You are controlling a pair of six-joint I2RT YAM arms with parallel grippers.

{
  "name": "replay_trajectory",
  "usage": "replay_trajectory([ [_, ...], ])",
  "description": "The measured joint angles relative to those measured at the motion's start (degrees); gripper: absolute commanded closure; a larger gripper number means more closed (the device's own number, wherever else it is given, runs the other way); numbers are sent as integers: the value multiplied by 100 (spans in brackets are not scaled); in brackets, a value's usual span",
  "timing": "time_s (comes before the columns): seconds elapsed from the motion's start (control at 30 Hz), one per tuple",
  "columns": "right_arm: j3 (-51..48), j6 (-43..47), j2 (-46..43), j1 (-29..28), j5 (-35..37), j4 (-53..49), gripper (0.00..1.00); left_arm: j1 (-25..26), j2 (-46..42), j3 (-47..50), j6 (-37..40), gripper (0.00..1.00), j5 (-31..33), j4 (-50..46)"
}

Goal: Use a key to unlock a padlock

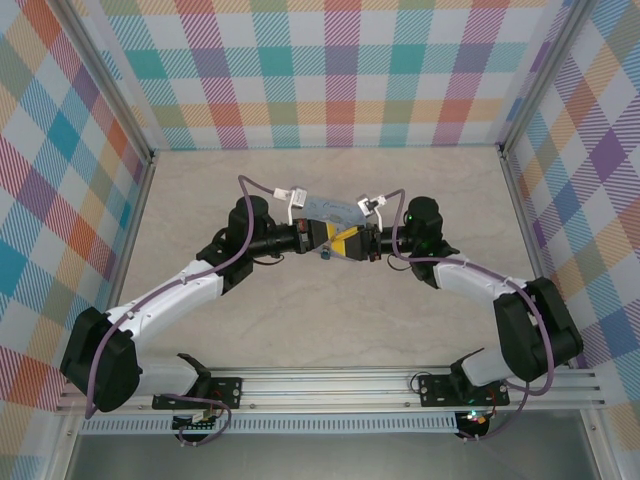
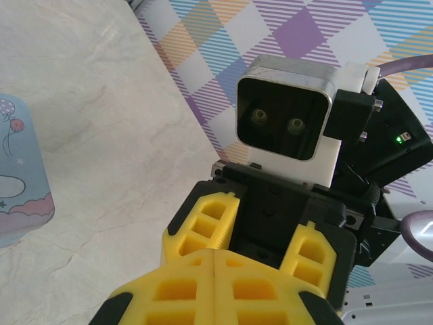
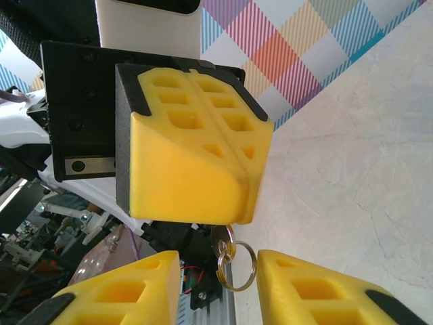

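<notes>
My left gripper [image 1: 322,240] and right gripper [image 1: 362,243] meet tip to tip above the middle of the table. The left gripper [image 3: 247,172] is shut, and a bit of the teal padlock [image 1: 326,256] pokes out under its yellow fingers. In the right wrist view the key [image 3: 222,235] hangs head-down just below those shut fingers, with a silvery split ring [image 3: 238,267] on it. The padlock's body is hidden there. My right gripper [image 3: 218,265] is open, one finger on each side of the ring and apart from it. In the left wrist view the right gripper [image 2: 260,230] faces my shut left gripper [image 2: 214,254].
A pale blue tin [image 1: 332,211] with a cartoon picture lies on the table just behind the grippers, also at the left edge of the left wrist view [image 2: 20,176]. Checked walls enclose the marble-look table [image 1: 320,320] on three sides. An aluminium rail [image 1: 330,385] runs along the near edge.
</notes>
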State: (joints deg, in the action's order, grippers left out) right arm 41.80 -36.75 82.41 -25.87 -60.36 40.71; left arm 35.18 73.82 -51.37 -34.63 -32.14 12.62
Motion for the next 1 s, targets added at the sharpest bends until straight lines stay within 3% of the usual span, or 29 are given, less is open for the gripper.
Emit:
replay_trajectory([
  [0.2,7,-66,17,0,-42,81,85,0,-7,0,44,100,-44,105],
  [1.0,74,-92,-26,-4,-83,15,82,0,-136,59,448,100,-192,103],
])
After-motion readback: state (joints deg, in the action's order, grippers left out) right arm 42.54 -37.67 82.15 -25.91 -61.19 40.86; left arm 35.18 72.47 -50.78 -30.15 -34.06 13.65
